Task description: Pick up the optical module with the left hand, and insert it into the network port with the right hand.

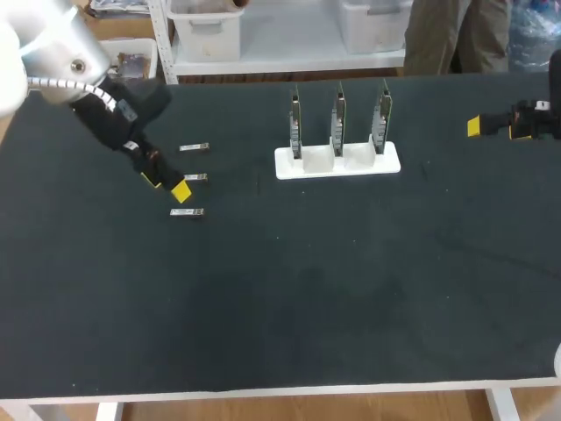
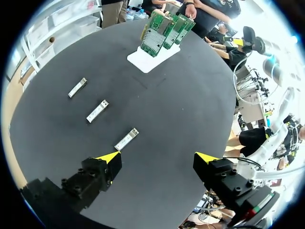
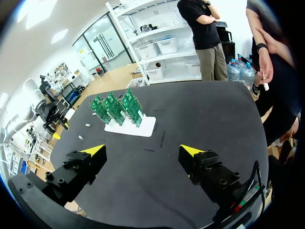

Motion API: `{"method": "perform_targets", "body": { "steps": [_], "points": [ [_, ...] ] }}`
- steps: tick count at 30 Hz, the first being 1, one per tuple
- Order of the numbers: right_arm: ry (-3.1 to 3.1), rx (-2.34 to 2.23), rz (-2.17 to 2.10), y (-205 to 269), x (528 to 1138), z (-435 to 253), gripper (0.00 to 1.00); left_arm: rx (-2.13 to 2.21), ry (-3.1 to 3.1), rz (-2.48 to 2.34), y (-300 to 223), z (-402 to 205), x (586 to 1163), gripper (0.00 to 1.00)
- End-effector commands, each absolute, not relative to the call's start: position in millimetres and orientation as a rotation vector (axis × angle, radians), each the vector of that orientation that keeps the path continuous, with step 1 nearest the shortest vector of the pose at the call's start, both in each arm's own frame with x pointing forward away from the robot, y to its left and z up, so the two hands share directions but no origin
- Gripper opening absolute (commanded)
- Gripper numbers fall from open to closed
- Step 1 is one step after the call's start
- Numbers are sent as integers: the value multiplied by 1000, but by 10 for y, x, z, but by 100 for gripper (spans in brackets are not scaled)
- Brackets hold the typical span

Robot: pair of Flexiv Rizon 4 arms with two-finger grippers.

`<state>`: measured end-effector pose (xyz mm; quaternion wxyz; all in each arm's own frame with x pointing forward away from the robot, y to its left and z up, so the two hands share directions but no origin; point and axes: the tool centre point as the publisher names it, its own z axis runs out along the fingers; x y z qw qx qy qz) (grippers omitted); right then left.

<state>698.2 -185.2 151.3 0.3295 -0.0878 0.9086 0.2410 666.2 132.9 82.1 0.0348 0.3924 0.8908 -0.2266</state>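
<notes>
Dark worktop [image 2: 181, 109], frame's left: the nearest optical module [image 2: 127, 139] is seen just ahead of the released left pincer [image 2: 157, 157], long axis slanting away

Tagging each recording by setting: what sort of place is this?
Probably a robotics lab bench for networking hardware: a black table, three green circuit boards upright in a white stand, and small optical modules laid out.

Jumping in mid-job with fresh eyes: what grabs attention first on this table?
The white stand holding three upright green boards sits at the table's far middle. Toward the left, three small silver modules lie in a row, with the left tool open right beside them. The right tool is open too, off at the far right, holding nothing.
</notes>
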Motion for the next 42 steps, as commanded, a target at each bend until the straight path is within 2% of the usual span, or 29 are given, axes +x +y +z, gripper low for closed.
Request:
{"method": "perform_targets", "body": {
  "steps": [1,32,37,42],
  "points": [
    [2377,-229,629,-1848,6983,1513,100,1203,2712,-723,1318,818,6650,100],
    [2377,-229,629,-1848,6983,1513,100,1202,2706,-727,1302,829,6657,100],
    [2377,-229,629,-1848,6983,1513,100,1352,2662,-413,1285,1017,6628,100],
    [2377,-229,629,-1848,6983,1513,100,1493,2661,-358,1217,993,6650,100]
  ]
}}
